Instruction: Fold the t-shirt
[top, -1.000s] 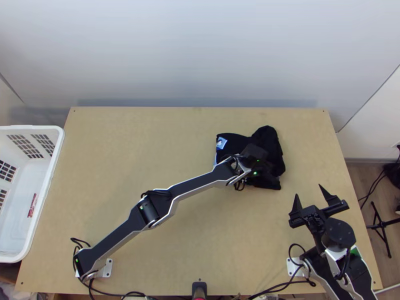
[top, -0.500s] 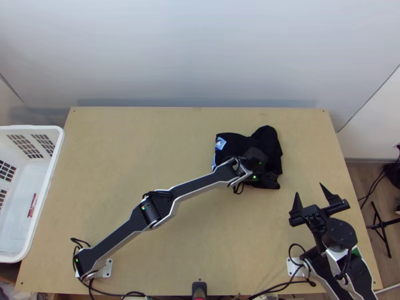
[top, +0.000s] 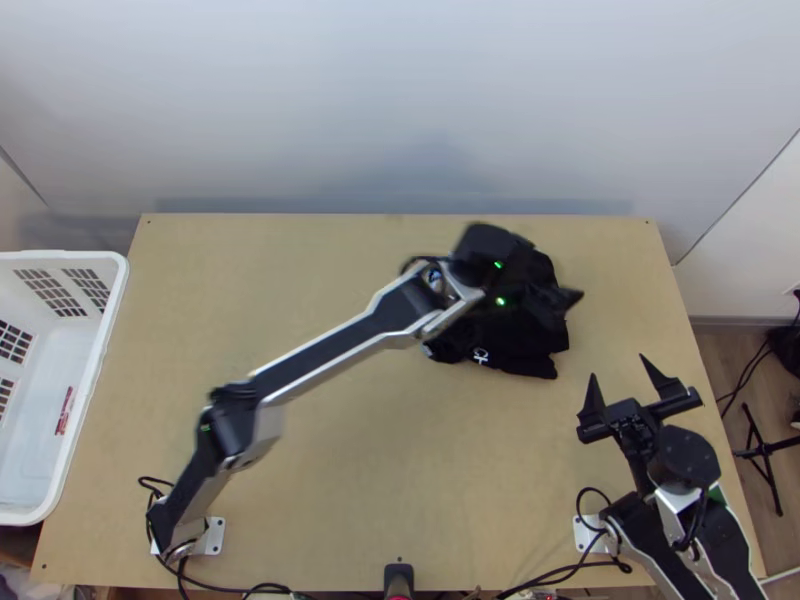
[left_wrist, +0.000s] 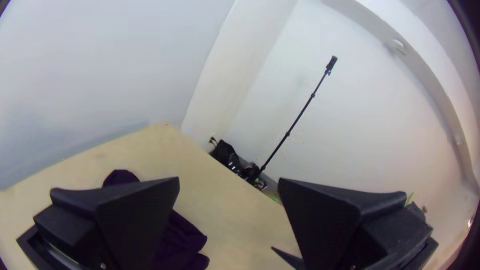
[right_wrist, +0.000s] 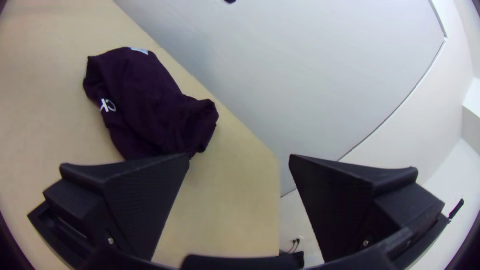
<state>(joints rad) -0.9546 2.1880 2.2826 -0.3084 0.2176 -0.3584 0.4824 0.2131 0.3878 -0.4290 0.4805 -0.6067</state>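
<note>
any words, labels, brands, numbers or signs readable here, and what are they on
None that I can quote with certainty:
White lettering on the dark t-shirt: small and turned, no sure reading.
Pale patch on the t-shirt: too small to make out any text.
Red marking on the white basket: too small to read.

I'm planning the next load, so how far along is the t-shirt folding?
Done: only that the t-shirt lies on the table; it is bunched, with no neat fold visible. In hand: nothing; the left gripper is open over it, the right gripper open away from it. Left: probably spreading, then all the folding.
</note>
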